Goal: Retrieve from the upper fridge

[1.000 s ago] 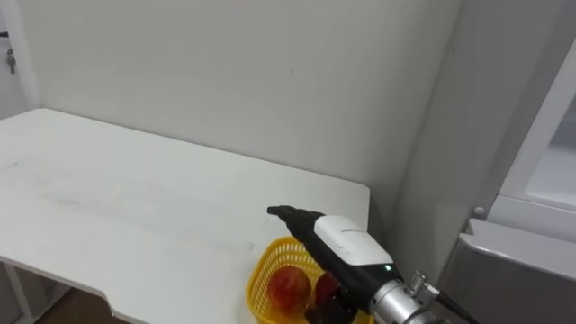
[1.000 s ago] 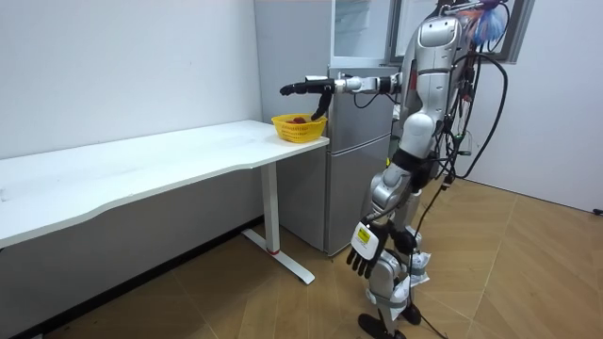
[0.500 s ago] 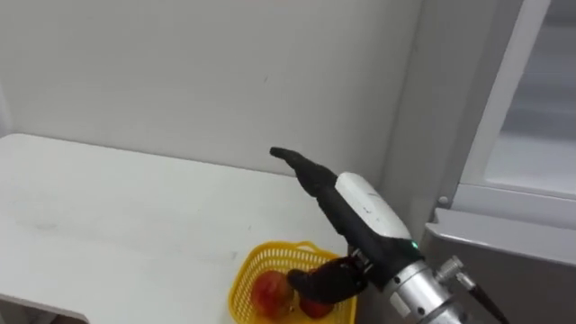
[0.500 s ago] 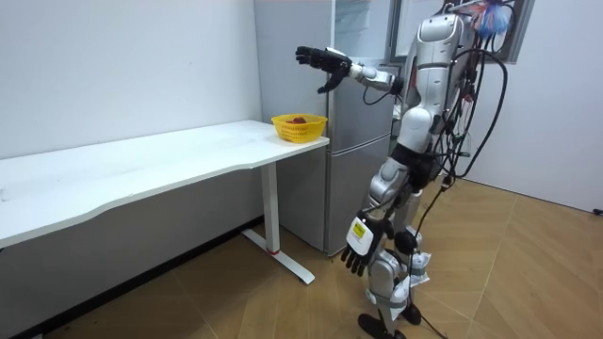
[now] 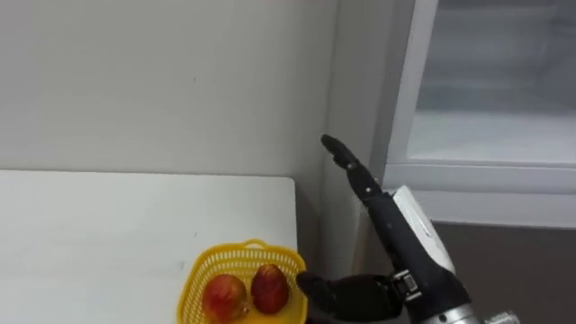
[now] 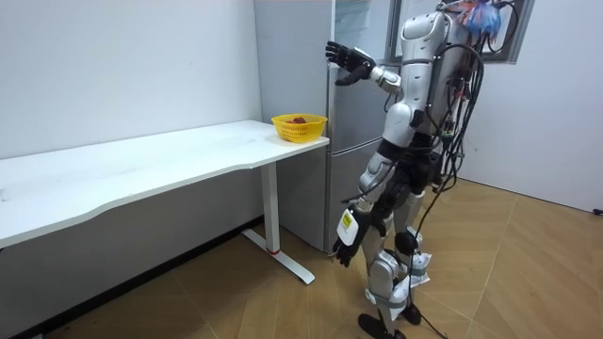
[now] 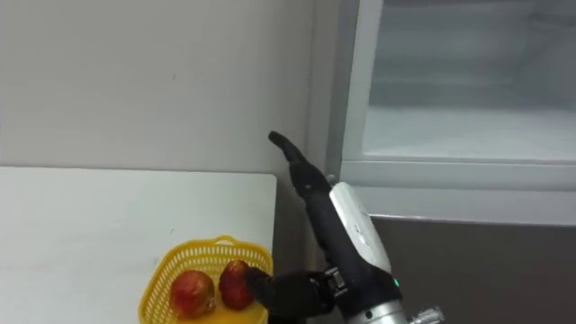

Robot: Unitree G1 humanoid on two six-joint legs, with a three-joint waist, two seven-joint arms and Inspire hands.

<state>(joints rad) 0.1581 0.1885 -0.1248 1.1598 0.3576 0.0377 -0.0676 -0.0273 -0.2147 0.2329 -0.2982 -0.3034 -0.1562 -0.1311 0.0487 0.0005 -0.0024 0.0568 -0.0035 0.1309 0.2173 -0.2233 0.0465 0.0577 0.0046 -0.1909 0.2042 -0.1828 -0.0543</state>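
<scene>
The upper fridge compartment (image 5: 490,99) stands open, with pale bare shelves inside (image 7: 468,85). My right hand (image 5: 409,236) is raised in front of the fridge's left edge, open, fingers straight and pointing up, thumb spread low; it holds nothing. In the room view this hand (image 6: 350,62) is up at the level of the upper fridge (image 6: 363,24). A yellow basket (image 5: 236,262) sits on the white table's corner with two red fruits (image 5: 225,295) in it, just left of my thumb. My left hand (image 6: 347,247) hangs open by my thigh.
The white table (image 5: 99,225) stretches to the left along a plain wall. The grey lower fridge door (image 7: 486,270) is shut beneath the open compartment. I stand on a wooden floor (image 6: 528,273) in front of the fridge, beside the table's end.
My right hand has risen from above the basket and swung right to the fridge's front. My body and the view have turned from the table towards the fridge.
</scene>
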